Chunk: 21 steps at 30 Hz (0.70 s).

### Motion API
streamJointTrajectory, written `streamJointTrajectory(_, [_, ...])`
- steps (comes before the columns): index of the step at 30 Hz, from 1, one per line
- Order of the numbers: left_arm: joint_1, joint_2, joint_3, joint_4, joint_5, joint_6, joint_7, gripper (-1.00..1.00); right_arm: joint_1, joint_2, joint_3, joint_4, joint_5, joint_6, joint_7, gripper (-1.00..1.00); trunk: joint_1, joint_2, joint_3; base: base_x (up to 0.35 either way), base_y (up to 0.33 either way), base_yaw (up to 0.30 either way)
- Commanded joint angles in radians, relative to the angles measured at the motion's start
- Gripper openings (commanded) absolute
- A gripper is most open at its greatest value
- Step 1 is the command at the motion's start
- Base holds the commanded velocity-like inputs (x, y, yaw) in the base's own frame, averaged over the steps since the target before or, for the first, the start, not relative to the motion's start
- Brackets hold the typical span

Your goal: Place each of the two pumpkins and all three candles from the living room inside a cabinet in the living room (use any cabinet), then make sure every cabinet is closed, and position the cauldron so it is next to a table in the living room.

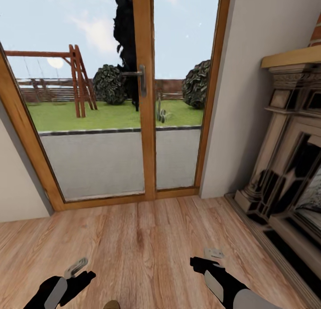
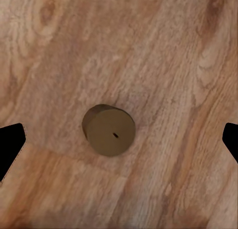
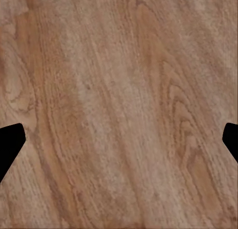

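Observation:
A short brown candle [image 2: 109,130] with a dark wick stands upright on the wooden floor, seen from straight above in the left wrist view. Its top also peeks in at the bottom edge of the head view as a brown candle [image 1: 111,305]. My left gripper [image 1: 80,272] hangs open above it, and its dark fingertips [image 2: 11,145] sit wide apart on either side, clear of the wax. My right gripper [image 1: 207,257] is open over bare floorboards with nothing between its fingers [image 3: 10,147]. The pumpkins, cabinet, cauldron and table are out of view.
A wood-framed glass double door [image 1: 143,99] with a metal handle fills the wall ahead, with a garden behind it. An ornate fireplace [image 1: 290,166] and its dark hearth stand at the right. Plain walls flank the door on both sides.

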State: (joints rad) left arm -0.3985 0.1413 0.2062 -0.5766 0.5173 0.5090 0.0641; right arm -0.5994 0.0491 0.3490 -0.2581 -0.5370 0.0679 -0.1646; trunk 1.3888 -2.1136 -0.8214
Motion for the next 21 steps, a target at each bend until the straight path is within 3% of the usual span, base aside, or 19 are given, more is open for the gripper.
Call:
streamJointTrajectory(1, [0.0,0.002,0.001,-0.001,0.009,0.005,0.009,1.0,0.0,-0.002,0.008,-0.006,-0.005,0.008,0.043,1.0,0.004,-0.008,-0.004,0.0,0.0,0.0])
streamJointTrajectory(4, [0.0,0.004,0.0,0.0,0.008,0.003,0.014,1.0,0.0,-0.006,0.01,-0.019,-0.005,0.021,0.162,1.0,0.015,-0.029,-0.014,0.0,0.0,0.0])
streamJointTrajectory(6, [0.0,0.005,-0.001,0.001,0.007,0.002,0.015,1.0,-0.001,-0.002,0.008,-0.033,-0.004,0.07,0.203,1.0,0.023,-0.043,-0.02,0.0,0.0,0.0])
streamJointTrajectory(10, [0.0,0.006,-0.001,0.001,0.005,-0.004,0.016,1.0,-0.003,-0.003,0.004,-0.153,-0.005,0.14,0.218,1.0,0.038,-0.071,-0.032,0.0,0.0,0.0])
streamJointTrajectory(12, [0.0,0.005,0.001,0.001,-0.015,-0.036,0.016,1.0,-0.004,-0.003,0.004,-0.219,-0.006,0.2,0.219,1.0,0.046,-0.085,-0.039,0.0,0.0,0.0])
streamJointTrajectory(17, [-0.003,0.002,0.002,-0.004,-0.047,-0.058,0.017,1.0,-0.003,-0.003,0.001,-0.265,-0.013,0.275,0.233,1.0,0.065,-0.12,-0.054,0.0,0.0,0.0])
streamJointTrajectory(21, [-0.056,0.014,0.001,-0.006,-0.057,-0.062,0.017,1.0,-0.003,-0.005,-0.002,-0.292,-0.018,0.296,0.24,1.0,0.08,-0.148,-0.067,0.0,0.0,0.0])
